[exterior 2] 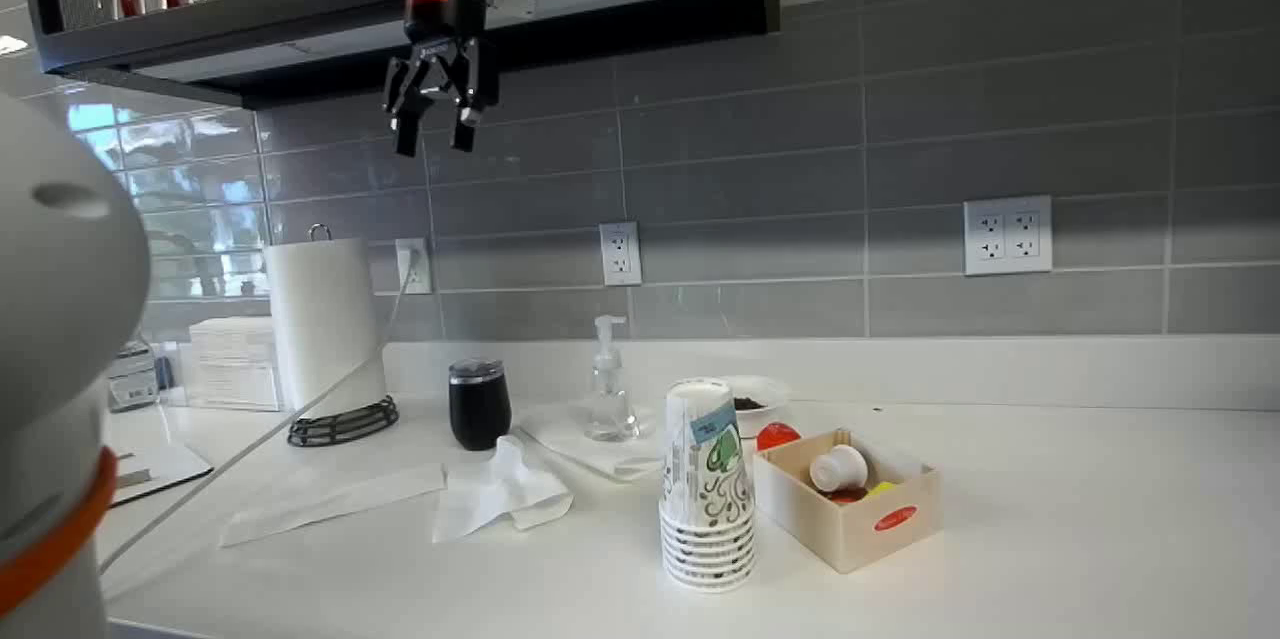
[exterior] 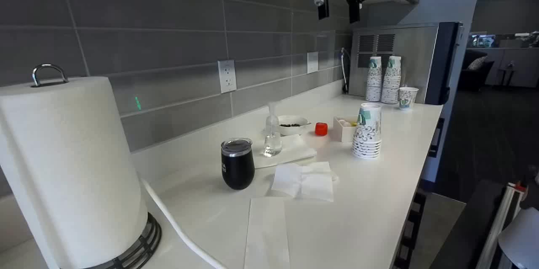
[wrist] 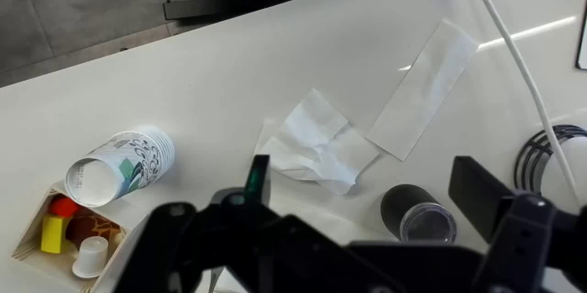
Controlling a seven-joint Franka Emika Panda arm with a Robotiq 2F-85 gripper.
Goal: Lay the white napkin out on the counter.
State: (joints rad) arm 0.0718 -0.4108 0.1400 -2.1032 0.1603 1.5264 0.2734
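The white napkin (exterior: 309,182) lies creased and partly folded on the off-white counter (exterior: 358,227), beside the black mug. In an exterior view (exterior 2: 505,489) part of it stands up in a soft ridge. In the wrist view the napkin (wrist: 321,139) shows folded corners and an uneven outline. My gripper (exterior: 339,13) is high above the counter, well apart from the napkin. It also shows near the overhead shelf in an exterior view (exterior 2: 435,139). In the wrist view the fingers (wrist: 361,164) are wide apart with nothing between them.
The black mug (exterior: 238,163), a flat paper strip (exterior: 267,231) and a soap bottle (exterior: 273,134) are near the napkin. Stacked paper cups (exterior: 367,130), a wooden box (exterior 2: 850,509), a paper towel roll (exterior 2: 325,329) and a white cable (wrist: 523,54) stand around. A shelf (exterior 2: 300,29) hangs above.
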